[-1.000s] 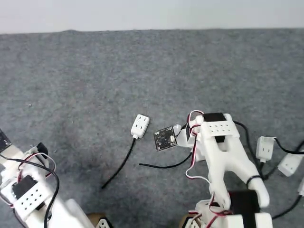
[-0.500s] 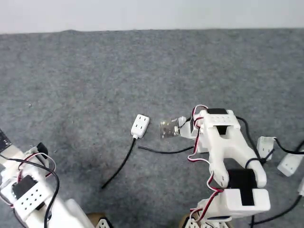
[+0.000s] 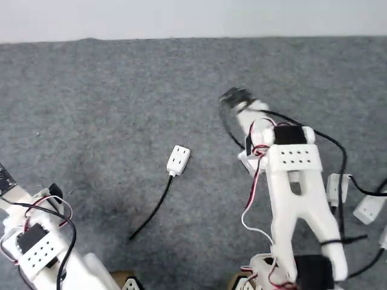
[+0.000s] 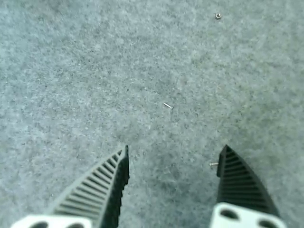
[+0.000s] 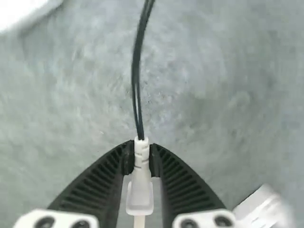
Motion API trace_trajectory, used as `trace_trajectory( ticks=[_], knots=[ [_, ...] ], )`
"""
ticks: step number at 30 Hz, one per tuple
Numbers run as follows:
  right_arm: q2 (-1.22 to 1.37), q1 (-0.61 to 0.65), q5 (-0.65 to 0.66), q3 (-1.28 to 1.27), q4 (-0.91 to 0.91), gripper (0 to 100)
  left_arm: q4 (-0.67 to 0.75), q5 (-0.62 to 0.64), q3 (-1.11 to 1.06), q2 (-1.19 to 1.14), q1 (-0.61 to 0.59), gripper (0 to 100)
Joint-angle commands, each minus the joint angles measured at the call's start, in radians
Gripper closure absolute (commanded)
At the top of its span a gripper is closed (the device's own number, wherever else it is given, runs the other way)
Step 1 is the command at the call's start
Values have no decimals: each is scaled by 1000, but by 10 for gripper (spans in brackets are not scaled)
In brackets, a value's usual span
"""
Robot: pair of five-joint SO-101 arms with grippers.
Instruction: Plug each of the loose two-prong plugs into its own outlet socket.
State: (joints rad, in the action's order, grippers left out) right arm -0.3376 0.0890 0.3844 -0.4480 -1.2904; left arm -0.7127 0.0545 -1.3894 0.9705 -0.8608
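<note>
Clamping right pincer [image 5: 140,159] on seemingly light, stiff plug [image 5: 139,192], trailing limp cord [image 5: 138,71]; holding left pincer [image 4: 173,161] apart.

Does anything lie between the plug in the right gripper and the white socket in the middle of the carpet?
Nothing visible does. The right gripper holds the plug, and only bare carpet lies between it and the outlet socket.

White right arm [image 3: 302,205], black servo blocks [image 3: 289,134], red-white-black wire loops [image 3: 259,148], hole-dotted plates [image 3: 293,158], left arm [image 3: 36,257] alike, black ridged fingers [image 4: 108,186] on white bases [image 4: 240,217].
</note>
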Motion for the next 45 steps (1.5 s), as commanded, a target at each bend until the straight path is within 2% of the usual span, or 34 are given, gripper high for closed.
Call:
trace_trajectory(
  ticks=[1, 8, 11, 15, 22, 25, 35, 45],
  knots=[
    [-87, -10, -226, 17, -4, 991, 23, -2, 13, 6, 5, 717],
    [-74, -18, -331, -218, 174, 991, 23, -2, 13, 6, 5, 717],
    [-53, -42, -299, -313, 272, 990, 23, -2, 13, 6, 5, 717],
    [-2, -85, -180, -347, 312, 981, 23, -2, 13, 6, 5, 717],
    [87, -114, -152, -295, 291, 764, 23, -2, 12, 6, 5, 717],
    [93, -113, -152, -253, 251, 790, 23, -2, 12, 6, 5, 717],
    [104, -94, -152, -149, 130, 995, 23, -3, 12, 5, 5, 717],
    [104, -88, -150, -250, 165, 990, 23, -3, 12, 3, 5, 717]
  ],
)
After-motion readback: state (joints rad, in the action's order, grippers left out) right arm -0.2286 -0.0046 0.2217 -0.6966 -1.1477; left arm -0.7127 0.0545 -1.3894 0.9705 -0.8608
